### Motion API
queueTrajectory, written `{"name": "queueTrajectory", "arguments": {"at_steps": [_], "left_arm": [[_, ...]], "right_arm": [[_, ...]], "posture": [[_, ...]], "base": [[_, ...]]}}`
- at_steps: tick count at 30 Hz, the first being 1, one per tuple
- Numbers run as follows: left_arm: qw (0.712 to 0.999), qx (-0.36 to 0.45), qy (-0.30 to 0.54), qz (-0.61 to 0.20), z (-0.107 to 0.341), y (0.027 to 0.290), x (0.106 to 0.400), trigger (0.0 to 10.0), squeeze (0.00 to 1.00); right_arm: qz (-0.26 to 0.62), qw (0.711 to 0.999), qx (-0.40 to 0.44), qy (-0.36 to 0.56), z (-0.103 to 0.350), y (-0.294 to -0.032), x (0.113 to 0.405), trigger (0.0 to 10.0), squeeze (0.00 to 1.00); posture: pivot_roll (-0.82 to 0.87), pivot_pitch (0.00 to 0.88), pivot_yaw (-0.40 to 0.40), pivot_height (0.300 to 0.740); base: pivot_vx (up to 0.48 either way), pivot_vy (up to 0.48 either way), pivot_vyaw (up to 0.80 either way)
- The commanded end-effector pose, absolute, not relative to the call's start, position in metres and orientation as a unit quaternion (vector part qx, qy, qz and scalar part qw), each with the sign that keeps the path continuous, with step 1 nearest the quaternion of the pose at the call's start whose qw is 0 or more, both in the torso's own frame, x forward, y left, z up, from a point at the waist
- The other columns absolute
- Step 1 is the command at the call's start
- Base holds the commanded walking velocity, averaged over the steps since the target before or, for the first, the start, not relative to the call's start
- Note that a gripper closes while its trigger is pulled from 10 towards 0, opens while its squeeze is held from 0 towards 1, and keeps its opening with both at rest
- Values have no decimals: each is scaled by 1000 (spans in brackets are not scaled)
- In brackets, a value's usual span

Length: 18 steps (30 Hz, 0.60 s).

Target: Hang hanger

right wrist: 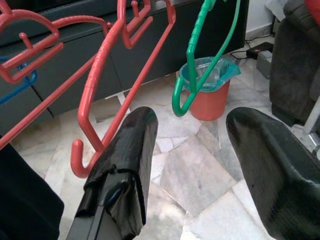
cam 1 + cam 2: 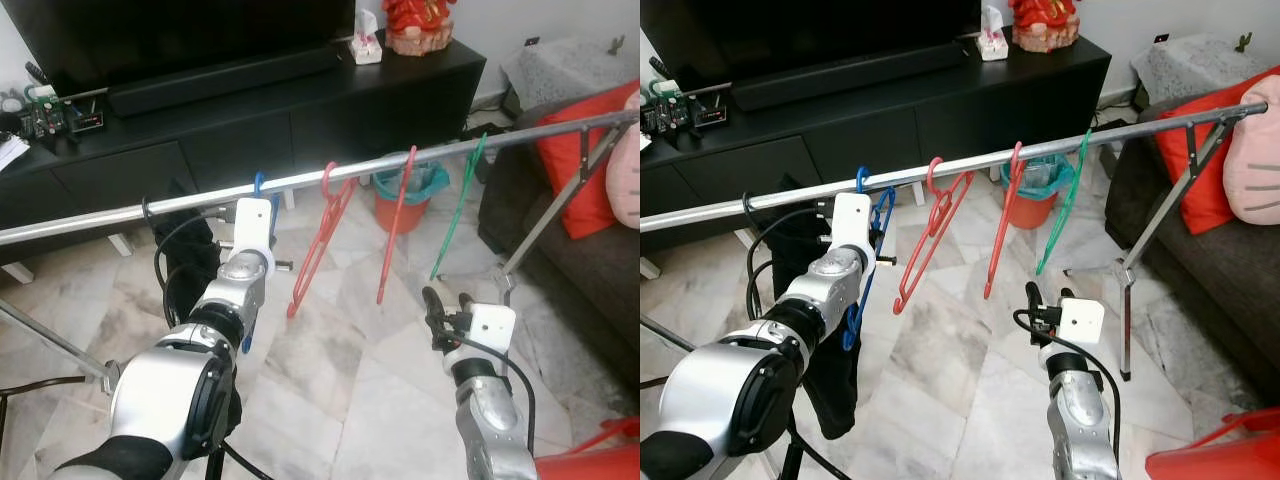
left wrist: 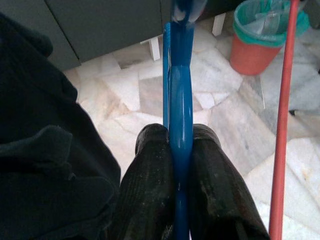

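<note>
We see the left pincer (image 3: 180,200) raised to the silver rail (image 2: 1060,148), its two black fingers (image 3: 150,190) pressed tight on the blue hanger (image 3: 180,100), whose hook sits over the rail beside a black garment (image 2: 830,380) hanging there. Further along the rail hang two red hangers (image 2: 320,240) and a green hanger (image 2: 455,210), with an orange bin (image 2: 405,195) on the marble floor (image 2: 350,380) behind them. The right pincer (image 1: 192,150) hovers low, below the hangers, its fingers spread wide and holding nothing.
</note>
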State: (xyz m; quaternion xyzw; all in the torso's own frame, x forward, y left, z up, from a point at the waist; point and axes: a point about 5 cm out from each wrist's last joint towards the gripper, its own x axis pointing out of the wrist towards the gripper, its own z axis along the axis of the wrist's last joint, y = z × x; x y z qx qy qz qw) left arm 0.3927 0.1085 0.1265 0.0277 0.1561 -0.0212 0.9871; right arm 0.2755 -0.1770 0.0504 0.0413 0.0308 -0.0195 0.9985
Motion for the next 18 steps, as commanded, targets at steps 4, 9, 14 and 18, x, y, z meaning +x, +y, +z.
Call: {"name": "queueTrajectory", "arguments": {"at_steps": [4, 9, 14, 18], "left_arm": [[974, 61, 214, -40, 101, 107, 381, 10000, 0], [972, 66, 219, -45, 97, 103, 378, 10000, 0], [976, 57, 207, -44, 99, 102, 380, 10000, 1000], [981, 49, 183, -45, 109, 101, 384, 10000, 1000]], "right_arm": [[-23, 998, 45, 35, 50, -177, 281, 10000, 0], [-24, 998, 45, 25, 54, -178, 286, 10000, 0], [-26, 998, 45, 25, 52, -179, 286, 10000, 0], [-25, 998, 47, 26, 51, -177, 287, 10000, 0]], "posture": [[-126, 0, 57, 740], [-134, 0, 63, 740], [-129, 0, 63, 740], [-125, 0, 63, 740]], "base": [[0, 0, 0], [0, 0, 0], [0, 0, 0], [0, 0, 0]]}}
